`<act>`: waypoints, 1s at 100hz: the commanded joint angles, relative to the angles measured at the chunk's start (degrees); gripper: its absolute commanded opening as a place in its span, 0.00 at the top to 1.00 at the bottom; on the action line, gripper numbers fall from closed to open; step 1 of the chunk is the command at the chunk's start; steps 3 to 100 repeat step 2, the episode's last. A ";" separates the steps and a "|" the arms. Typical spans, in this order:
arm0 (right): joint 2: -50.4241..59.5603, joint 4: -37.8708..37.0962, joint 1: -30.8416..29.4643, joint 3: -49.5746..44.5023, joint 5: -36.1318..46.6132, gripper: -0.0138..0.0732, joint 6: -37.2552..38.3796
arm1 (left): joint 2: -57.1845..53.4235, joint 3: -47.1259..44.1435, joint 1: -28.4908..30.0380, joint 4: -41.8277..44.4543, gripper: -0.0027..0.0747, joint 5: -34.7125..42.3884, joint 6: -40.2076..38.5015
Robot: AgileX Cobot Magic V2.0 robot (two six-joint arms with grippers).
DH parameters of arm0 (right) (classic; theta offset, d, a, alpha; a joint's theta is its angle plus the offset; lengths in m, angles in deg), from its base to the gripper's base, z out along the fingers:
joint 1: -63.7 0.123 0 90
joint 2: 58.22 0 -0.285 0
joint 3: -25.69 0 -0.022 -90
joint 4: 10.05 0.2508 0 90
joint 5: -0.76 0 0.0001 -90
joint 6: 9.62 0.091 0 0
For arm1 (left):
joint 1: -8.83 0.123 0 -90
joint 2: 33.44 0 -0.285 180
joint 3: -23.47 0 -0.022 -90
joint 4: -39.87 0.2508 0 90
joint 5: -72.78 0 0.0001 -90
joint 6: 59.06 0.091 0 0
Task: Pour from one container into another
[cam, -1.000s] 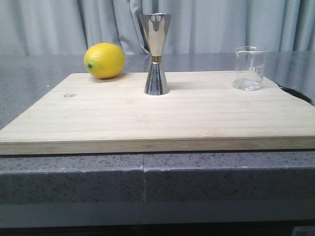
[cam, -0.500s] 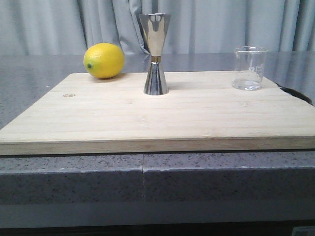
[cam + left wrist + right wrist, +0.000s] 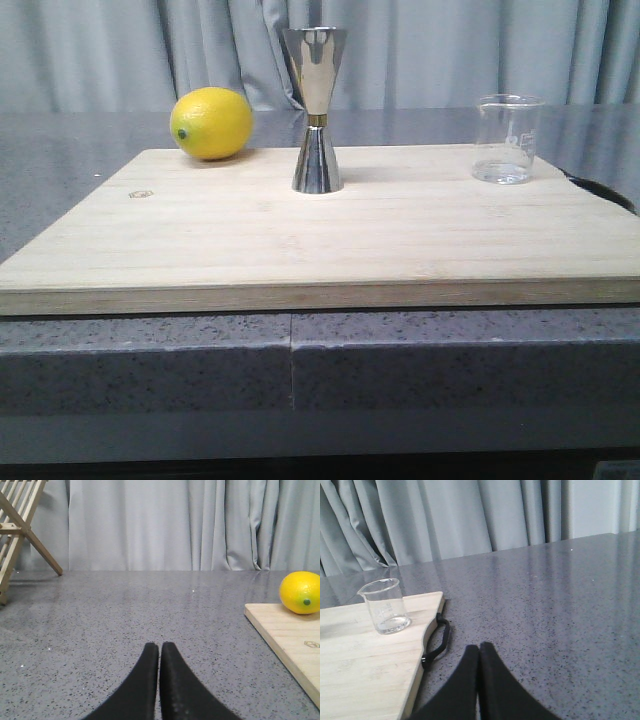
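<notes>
The clear glass beaker (image 3: 508,138) stands upright at the back right of the wooden board (image 3: 330,235); it also shows in the right wrist view, beaker (image 3: 384,605) near the board's corner. The shiny steel jigger (image 3: 316,108) stands upright at the back middle of the board. Neither gripper shows in the front view. My left gripper (image 3: 159,646) is shut and empty over the grey counter, left of the board. My right gripper (image 3: 479,647) is shut and empty over the counter, right of the board.
A yellow lemon (image 3: 211,123) lies at the board's back left, also seen as lemon (image 3: 300,592). A black strap loop (image 3: 438,641) hangs off the board's right edge. A wooden rack (image 3: 17,527) stands far left. Grey curtain (image 3: 450,50) behind.
</notes>
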 commanded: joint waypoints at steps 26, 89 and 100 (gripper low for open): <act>1.30 -0.78 0.12 -1.46 5.02 0.91 -0.18 | -1.37 -1.19 0.11 -0.58 0.99 4.56 0.00; 1.30 -0.78 0.12 -1.46 5.02 0.91 -0.18 | -1.37 -1.19 0.11 -0.58 0.99 4.56 0.00; 1.30 -0.78 0.12 -1.46 5.02 0.91 -0.18 | -1.37 -1.19 0.11 -0.58 0.99 4.56 0.00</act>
